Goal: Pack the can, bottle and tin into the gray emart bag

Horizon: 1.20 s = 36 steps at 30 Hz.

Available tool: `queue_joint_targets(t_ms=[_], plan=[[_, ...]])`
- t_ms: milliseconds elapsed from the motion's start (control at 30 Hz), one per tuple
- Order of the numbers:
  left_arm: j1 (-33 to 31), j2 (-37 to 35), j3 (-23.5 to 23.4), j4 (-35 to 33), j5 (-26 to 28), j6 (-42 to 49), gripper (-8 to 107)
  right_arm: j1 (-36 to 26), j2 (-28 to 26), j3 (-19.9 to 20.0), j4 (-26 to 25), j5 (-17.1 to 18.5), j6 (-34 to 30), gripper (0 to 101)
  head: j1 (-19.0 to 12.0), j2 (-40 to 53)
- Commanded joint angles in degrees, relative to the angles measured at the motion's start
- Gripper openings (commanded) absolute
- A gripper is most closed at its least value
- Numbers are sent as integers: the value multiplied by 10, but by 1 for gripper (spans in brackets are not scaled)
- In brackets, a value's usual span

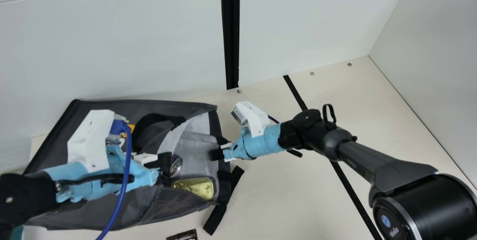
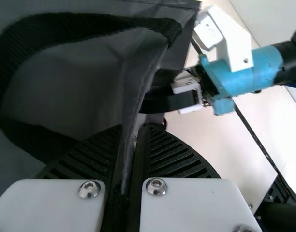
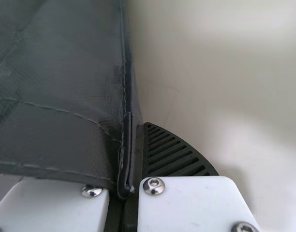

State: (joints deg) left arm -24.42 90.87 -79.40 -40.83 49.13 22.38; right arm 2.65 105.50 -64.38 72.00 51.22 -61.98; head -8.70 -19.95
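We see the gold rectangular metal tin (image 1: 193, 185) inside the mouth of the gray fabric emart bag (image 1: 111, 210), with the round silver-and-purple metal can (image 1: 176, 166) near it at its eleven o'clock. Our left gripper (image 1: 161, 169) is clamped on a dark edge of the bag, cloth pinched between its ribbed fingers. Toward three o'clock from there, our right gripper (image 1: 217, 154) is closed on the bag's stitched rim. A black strap (image 1: 215, 219) lies at the tin's five o'clock on the cream table (image 1: 290, 195).
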Motion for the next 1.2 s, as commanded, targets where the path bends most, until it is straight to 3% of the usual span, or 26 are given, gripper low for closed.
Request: queue_joint_targets(t_ms=[0,633,1167], plan=[[3,3,-6,-3,-2,10,10,-5,-13,3,0,8,1,0,-13,0],[20,15,-47,-16,6,66,10,-65,-136,24,2,87,33,0,-13,0],[21,-3,-86,22,14,53,10,-116,-241,32,27,172,102,0,-13,0]])
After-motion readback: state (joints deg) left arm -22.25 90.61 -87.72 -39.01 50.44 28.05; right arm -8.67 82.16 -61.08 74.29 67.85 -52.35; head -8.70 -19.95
